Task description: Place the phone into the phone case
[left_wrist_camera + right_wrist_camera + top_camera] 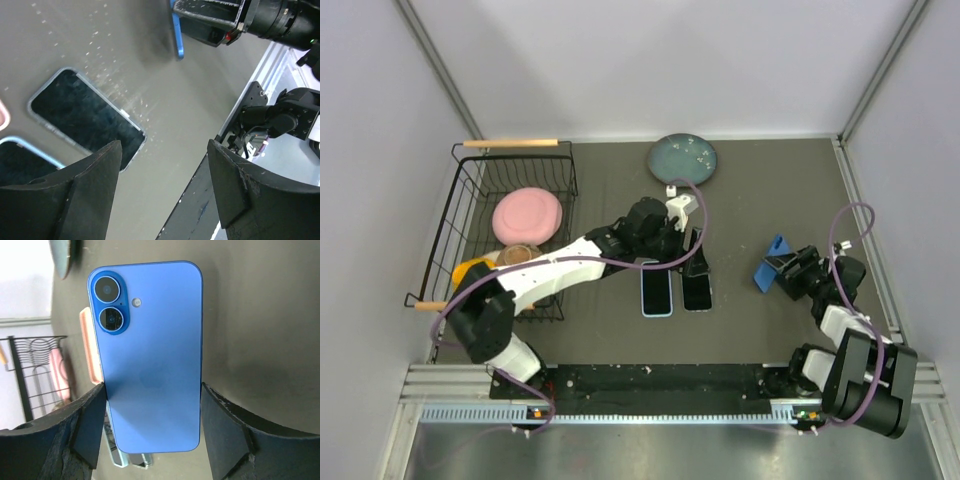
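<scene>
Right gripper (pixel 152 405) is clamped on the blue phone (pixel 150 350), one finger on each long edge. Left gripper (pixel 162 170) has jaws apart, holding nothing, above the other phones.

Count:
- three phones
- two of them flat side by side on the table (pixel 770 190), screen up: blue-rimmed phone (pixel 656 291), dark phone

Blue phone: back showing, two lenses, held at the table's right side, well apart from both other phones.

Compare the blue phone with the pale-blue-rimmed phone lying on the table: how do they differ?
The blue phone is clamped between the fingers of the right gripper, raised off the table; the pale-blue-rimmed phone lies flat on it. The blue phone shows a plain blue back with two lenses; the other shows a dark screen within a pale rim. Both are rounded rectangles of similar outline.
</scene>
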